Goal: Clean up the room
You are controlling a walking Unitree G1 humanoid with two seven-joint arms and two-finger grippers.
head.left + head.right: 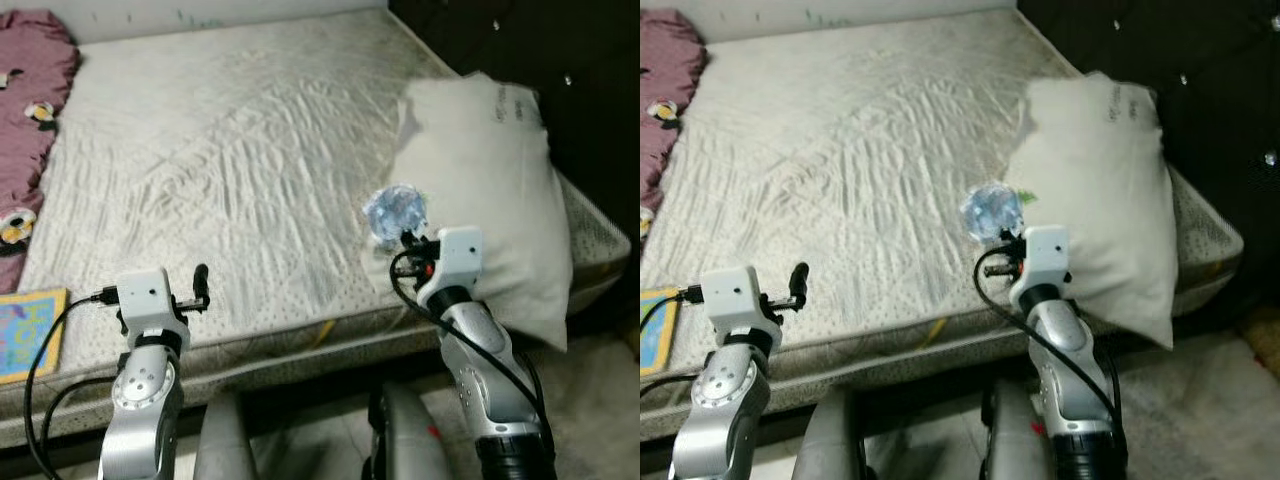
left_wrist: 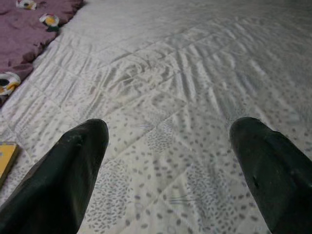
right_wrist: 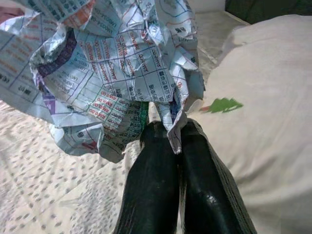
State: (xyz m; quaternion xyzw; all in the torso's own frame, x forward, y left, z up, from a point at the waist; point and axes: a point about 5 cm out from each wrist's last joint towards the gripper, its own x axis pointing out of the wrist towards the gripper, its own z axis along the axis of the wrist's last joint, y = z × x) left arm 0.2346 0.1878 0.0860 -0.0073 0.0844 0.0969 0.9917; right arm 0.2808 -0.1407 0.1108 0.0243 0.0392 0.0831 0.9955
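Right gripper (image 3: 174, 139) pinched tight on a crumpled printed paper (image 3: 109, 73), centre-right of the head views, just beside the white pillow (image 1: 490, 190). The right wrist view shows the paper's print tables and a green mark on the pillow. Left gripper (image 2: 168, 141) spread wide, holding nothing, over the quilted dotted mattress (image 1: 240, 170). Maroon blanket (image 1: 25, 110) upper left, colourful book (image 1: 28, 330) lower left.

arms: silver, jointed | wrists: white boxy camera blocks | cables: black loops | left gripper (image 1: 201, 285), right gripper (image 3: 176, 134): glossy black fingers
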